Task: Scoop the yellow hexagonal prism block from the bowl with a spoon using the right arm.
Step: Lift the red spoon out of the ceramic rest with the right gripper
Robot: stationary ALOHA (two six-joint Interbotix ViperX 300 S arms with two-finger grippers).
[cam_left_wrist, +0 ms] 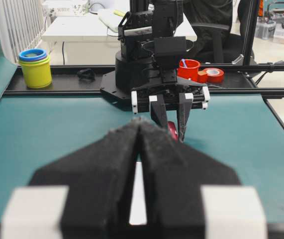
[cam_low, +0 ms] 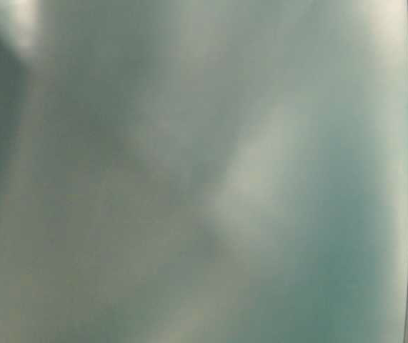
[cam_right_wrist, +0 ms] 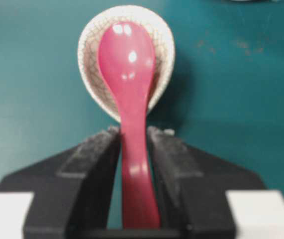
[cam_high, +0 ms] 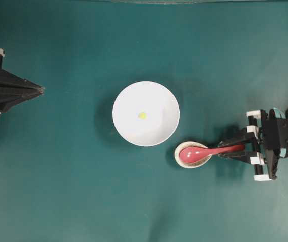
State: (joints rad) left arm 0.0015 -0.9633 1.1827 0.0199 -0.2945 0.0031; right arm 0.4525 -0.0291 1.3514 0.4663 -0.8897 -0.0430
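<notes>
The white bowl (cam_high: 126,101) stands mid-table with the tiny yellow hexagonal prism block (cam_high: 142,115) lying near its centre. Right of it, the red-pink spoon (cam_high: 196,153) rests scoop-down in a small speckled dish (cam_high: 181,160), its handle pointing right. My right gripper (cam_high: 220,151) is closed round that handle. In the right wrist view both fingers press the handle of the spoon (cam_right_wrist: 127,59) at the gripper (cam_right_wrist: 133,132), and the scoop still lies in the dish (cam_right_wrist: 84,50). My left gripper (cam_high: 42,89) is shut and empty at the far left.
The left wrist view looks past the left gripper (cam_left_wrist: 139,122) at the right arm's base. Beyond the table's far edge stand stacked cups (cam_left_wrist: 35,67) and a red cup (cam_left_wrist: 189,69). The table-level view is a blur.
</notes>
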